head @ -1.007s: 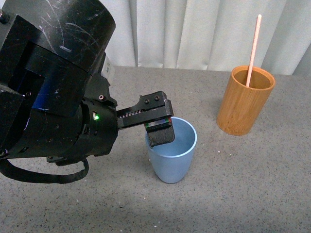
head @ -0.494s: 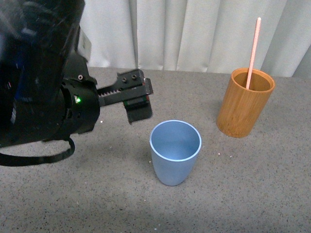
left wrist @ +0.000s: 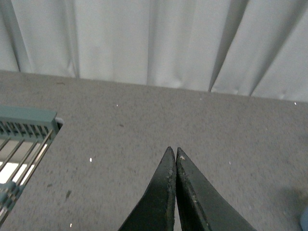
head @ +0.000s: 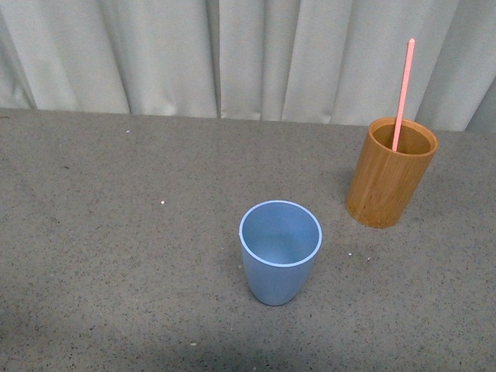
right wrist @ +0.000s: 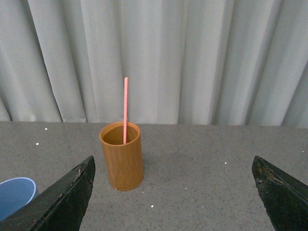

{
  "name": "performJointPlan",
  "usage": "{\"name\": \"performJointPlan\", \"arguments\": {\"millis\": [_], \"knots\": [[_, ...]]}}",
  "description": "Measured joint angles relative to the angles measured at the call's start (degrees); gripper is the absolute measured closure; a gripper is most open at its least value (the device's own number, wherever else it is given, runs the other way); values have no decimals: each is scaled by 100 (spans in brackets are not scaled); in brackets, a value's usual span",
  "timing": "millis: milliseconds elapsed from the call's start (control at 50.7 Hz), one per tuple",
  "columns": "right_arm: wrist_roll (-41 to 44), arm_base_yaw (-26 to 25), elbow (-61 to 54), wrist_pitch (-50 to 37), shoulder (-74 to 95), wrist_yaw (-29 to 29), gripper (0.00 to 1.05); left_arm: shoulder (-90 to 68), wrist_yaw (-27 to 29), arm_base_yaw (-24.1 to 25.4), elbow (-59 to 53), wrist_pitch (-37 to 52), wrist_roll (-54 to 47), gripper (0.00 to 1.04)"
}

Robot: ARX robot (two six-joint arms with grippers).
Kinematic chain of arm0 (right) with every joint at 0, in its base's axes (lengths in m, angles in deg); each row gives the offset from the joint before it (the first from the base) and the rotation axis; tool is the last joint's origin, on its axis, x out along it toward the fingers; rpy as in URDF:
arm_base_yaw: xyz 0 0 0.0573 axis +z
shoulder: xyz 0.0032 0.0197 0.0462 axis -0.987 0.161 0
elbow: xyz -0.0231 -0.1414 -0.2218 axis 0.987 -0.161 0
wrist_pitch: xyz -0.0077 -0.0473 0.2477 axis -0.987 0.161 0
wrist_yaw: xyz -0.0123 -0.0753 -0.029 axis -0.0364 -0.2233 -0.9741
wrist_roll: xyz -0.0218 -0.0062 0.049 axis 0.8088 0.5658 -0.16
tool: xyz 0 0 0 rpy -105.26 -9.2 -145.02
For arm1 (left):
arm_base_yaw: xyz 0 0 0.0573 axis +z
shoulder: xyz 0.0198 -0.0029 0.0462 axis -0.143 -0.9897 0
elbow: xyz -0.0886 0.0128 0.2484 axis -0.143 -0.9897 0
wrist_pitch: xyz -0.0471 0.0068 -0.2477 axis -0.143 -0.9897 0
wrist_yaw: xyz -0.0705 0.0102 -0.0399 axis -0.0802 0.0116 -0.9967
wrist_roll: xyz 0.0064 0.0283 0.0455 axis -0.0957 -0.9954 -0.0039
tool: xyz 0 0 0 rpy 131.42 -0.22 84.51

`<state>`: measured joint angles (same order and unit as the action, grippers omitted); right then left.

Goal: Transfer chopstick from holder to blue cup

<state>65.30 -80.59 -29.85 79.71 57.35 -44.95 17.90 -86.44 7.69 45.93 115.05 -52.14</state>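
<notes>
Far right, slim pink chopstick (head: pixel 402 93) stood in bamboo holder (head: pixel 391 178).
Seemed light, slick: pinch high. Right hand (right wrist: pixel 173 166) spread, left hand (left wrist: pixel 175 153) pressed together.

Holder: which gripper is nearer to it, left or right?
Right, it seems. The right gripper, open, faces the holder but is apart from it. The left gripper, shut, has no holder in its view.

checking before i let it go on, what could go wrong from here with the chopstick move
1. The chopstick is thin and leans in the bamboo holder; the open right gripper may miss it or knock the holder.
2. The blue cup narrows toward its base and looks shorter than the chopstick, so it might tip once the stick leans on its rim.
</notes>
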Motion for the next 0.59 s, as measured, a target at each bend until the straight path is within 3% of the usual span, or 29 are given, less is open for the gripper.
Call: {"name": "performJointPlan", "arguments": {"millis": [138, 237, 592], "knots": [[2, 0, 0, 0, 2, 2, 10, 3294, -83, 24, -37, -3145, -46, 101], [2, 0, 0, 0, 2, 2, 10, 4824, -81, 35, -35, -4330, -59, 101], [2, 0, 0, 0, 0, 2, 10, 5202, -83, 39, -35, -4496, -63, 101]]}}
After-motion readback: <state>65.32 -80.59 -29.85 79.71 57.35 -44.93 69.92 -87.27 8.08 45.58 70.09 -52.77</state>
